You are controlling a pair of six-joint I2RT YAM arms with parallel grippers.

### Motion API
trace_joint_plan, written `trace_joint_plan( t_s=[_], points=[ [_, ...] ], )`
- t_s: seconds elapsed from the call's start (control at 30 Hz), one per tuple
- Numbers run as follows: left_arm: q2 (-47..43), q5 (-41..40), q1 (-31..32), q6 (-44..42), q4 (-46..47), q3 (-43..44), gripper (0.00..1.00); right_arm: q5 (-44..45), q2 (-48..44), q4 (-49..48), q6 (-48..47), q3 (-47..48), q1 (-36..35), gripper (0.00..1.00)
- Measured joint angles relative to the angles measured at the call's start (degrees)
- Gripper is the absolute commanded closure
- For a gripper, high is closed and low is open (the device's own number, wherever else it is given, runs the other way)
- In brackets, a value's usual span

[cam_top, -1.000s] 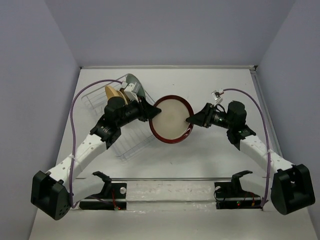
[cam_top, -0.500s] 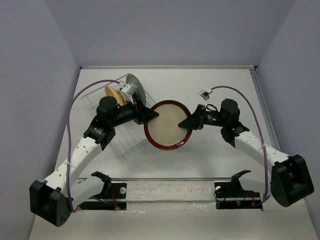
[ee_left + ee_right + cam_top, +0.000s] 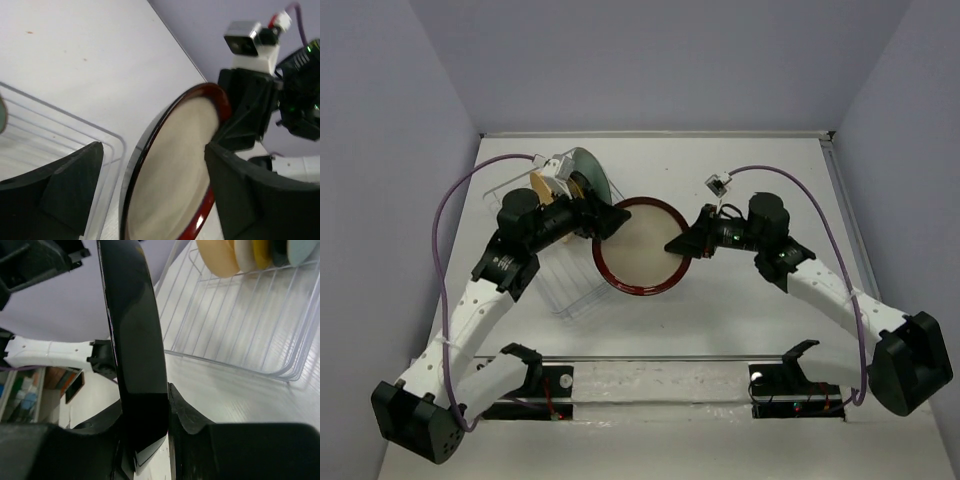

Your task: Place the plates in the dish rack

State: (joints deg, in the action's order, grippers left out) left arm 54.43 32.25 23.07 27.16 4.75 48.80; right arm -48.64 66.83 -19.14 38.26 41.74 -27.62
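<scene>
The red-rimmed beige plate (image 3: 638, 246) hangs tilted above the table, right beside the dish rack (image 3: 568, 292). My right gripper (image 3: 674, 245) is shut on the plate's right rim; in the right wrist view its fingers (image 3: 190, 420) pinch the plate's dark edge (image 3: 132, 340). At the plate's left rim my left gripper (image 3: 608, 221) stands open, and in the left wrist view the plate (image 3: 170, 165) passes between the wide-apart jaws of my left gripper (image 3: 160, 195) without contact. Several plates stand at the rack's far end, among them a mint-green plate (image 3: 590, 170) and an orange-yellow plate (image 3: 217, 255).
The white wire rack (image 3: 240, 330) lies at an angle on the left half of the table, its near part holding nothing. Pale purple-grey walls border the table at the back and the sides. A rail with two black mounts (image 3: 540, 375) runs along the near edge.
My left gripper has opened and let go of the plate's left rim. The right gripper has closed on the right rim and carried the plate left, towards the rack.
</scene>
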Motion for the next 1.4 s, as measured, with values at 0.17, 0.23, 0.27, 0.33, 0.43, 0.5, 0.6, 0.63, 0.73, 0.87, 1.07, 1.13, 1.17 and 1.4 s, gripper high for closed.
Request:
trace_joint_plan(
  t_s=[0.17, 0.23, 0.27, 0.33, 0.43, 0.5, 0.6, 0.63, 0.73, 0.87, 1.07, 1.13, 1.17, 1.4],
  points=[
    [-5.2, -16.5, -0.3, -2.7, -7.0, 5.4, 0.01, 10.5, 0.6, 9.7, -4.2, 7.2, -6.6, 0.93],
    [-8.1, -23.8, -0.3, -4.1, -9.4, 7.7, 0.01, 14.7, 1.3, 12.8, -5.4, 10.7, -9.1, 0.93],
    [-9.7, -27.4, -0.3, -4.7, -10.2, 8.7, 0.01, 17.5, 2.1, 14.3, -5.9, 13.0, -10.7, 0.93],
    [-13.4, -33.8, -0.3, -5.6, -11.3, 10.4, 0.01, 23.7, 4.2, 17.2, -7.1, 17.9, -14.0, 0.93],
    [-18.6, -41.4, -0.4, -6.4, -11.5, 11.4, 0.01, 33.1, 9.0, 21.0, -9.0, 25.6, -19.6, 0.93],
    [-22.5, -44.5, -0.4, -6.8, -11.4, 11.4, 0.01, 40.2, 14.5, 24.5, -10.5, 32.9, -23.8, 0.93],
    [-25.8, -47.6, -0.4, -7.1, -11.2, 11.4, 0.01, 51.2, 23.1, 29.3, -12.1, 42.6, -29.2, 0.93],
    [-26.2, -48.2, -0.4, -7.2, -11.3, 11.4, 0.01, 54.7, 25.9, 31.1, -12.8, 45.7, -30.8, 0.93],
    [-26.8, -49.9, -0.3, -8.1, -12.0, 11.2, 0.01, 63.4, 33.8, 34.7, -13.9, 53.9, -34.0, 0.93],
    [-28.2, -50.8, -0.3, -9.3, -12.2, 11.2, 0.01, 73.0, 45.4, 39.5, -15.6, 66.2, -36.7, 0.93],
    [-32.5, -51.8, -0.3, -11.9, -9.9, 9.9, 0.01, 85.7, 60.1, 44.0, -19.1, 83.6, -38.4, 0.93],
    [-33.9, -52.0, -0.3, -12.4, -9.0, 8.4, 0.01, 88.7, 63.3, 44.1, -19.5, 87.4, -38.5, 0.93],
    [-34.6, -52.0, -0.3, -12.6, -8.7, 7.5, 0.01, 89.3, 64.5, 44.0, -19.6, 89.0, -38.5, 0.93],
    [-37.2, -52.0, -0.3, -13.3, -6.6, 3.4, 0.01, 93.2, 69.4, 44.3, -21.8, 97.2, -38.6, 0.93]
  ],
)
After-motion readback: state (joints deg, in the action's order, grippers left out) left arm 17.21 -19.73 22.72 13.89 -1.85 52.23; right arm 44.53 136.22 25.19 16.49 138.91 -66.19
